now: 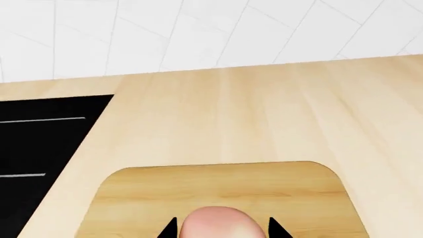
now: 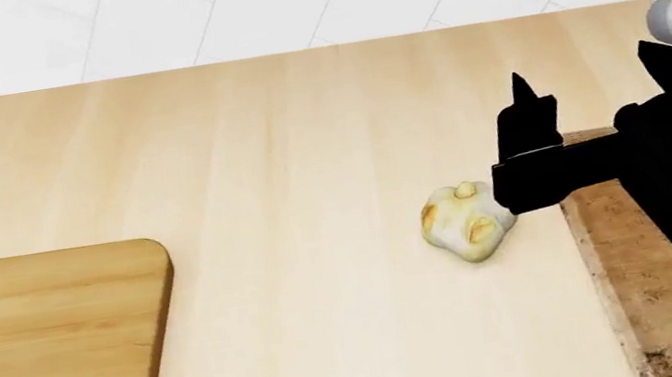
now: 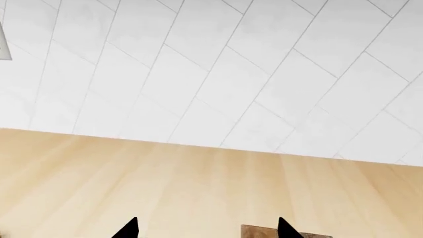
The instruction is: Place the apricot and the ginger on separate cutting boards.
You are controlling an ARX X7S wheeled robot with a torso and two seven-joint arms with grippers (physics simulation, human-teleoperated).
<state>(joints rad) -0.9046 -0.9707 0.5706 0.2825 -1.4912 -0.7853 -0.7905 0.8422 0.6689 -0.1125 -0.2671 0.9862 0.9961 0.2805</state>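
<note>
Pale rounded-corner wood makes up the light cutting board at the near left, and the left gripper hangs over it with the small cream-pink apricot sitting between its black fingertips; they flank the fruit closely, so it looks grasped, though contact is not plain. Whether the fruit already rests on the board cannot be told, and if it is let go from any height, a smooth egg shape like this would likely roll off toward the black panel beside the board. At the near right lies the brown speckled cutting board, mostly behind the right arm. Just left of it, on the wooden counter, sits the knobby pale-yellow ginger, not yet on any board. The right gripper hovers just beside it, jaws spread and empty; closing off-centre on that lumpy root could squirt it sideways.
</note>
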